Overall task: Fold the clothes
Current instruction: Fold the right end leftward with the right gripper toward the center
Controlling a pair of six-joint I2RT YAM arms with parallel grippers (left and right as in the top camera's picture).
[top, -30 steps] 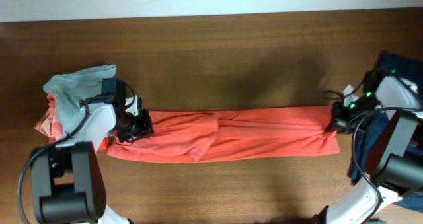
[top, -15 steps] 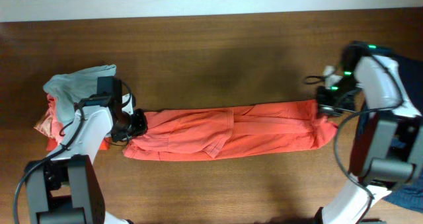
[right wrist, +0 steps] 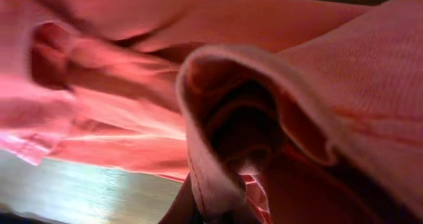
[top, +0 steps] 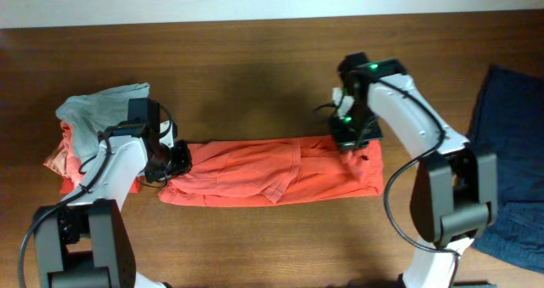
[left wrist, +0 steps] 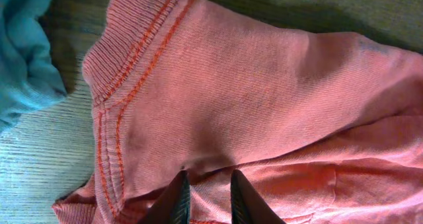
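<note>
**Step in hand:** crosswise fold of the red shirt (top: 255,173), which lies on the table (top: 255,76) as a long, narrow band already folded lengthwise.

**Left gripper** (top: 176,162): at the left end of the red shirt, beside the ribbed collar. The jaws stand almost together with nothing between them. This end is judged to be the anchor.

**Right gripper** (top: 350,138): above the right end of the red shirt. Cloth drapes over the fingers and hides the jaw gap. The hem hangs from it in a loop, so it is judged clamped on the cloth.

**Other items:** the navy shirt (top: 510,135) lies well to the right of the red shirt. The grey-blue shirt (top: 102,110) is heaped just beyond its left end.

**Next move calls for:**
1. Carry the raised end across toward the anchored end.
2. Hold it low and square to the band.
3. Set the hem down edge to edge before releasing.
</note>
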